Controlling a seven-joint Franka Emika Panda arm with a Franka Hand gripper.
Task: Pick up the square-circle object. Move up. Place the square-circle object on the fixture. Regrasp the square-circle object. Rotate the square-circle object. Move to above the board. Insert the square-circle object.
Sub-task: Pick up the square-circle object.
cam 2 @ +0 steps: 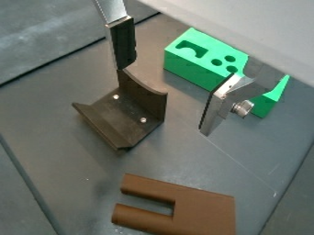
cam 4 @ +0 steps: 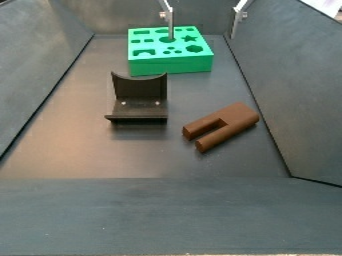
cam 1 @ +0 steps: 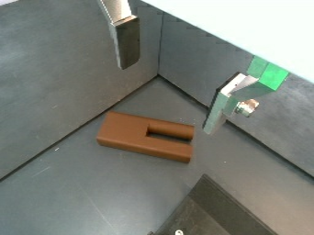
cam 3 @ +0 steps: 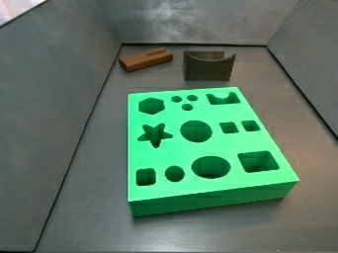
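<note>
The end effector (cam 1: pixel 172 73) hangs above the floor with its two silver fingers spread wide and nothing between them; in a side view only the finger tips (cam 4: pixel 167 14) show at the upper edge, above the far end of the board (cam 4: pixel 167 48). The square-circle object (cam 1: pixel 147 136) lies flat on the dark floor below the end effector and apart from both fingers, its slot opening toward one end. In a wrist view the same piece (cam 2: pixel 174 214) lies in front of the fixture (cam 2: pixel 123 112), with the green board (cam 2: pixel 208 60) behind. In a side view the square-circle object (cam 4: pixel 221 125) rests just beside the fixture (cam 4: pixel 136 98), not touching it, its two prongs pointing toward the camera. In a side view the object (cam 3: pixel 145 59) lies near the back wall, beside the fixture (cam 3: pixel 209 64), beyond the board (cam 3: pixel 205 148).
</note>
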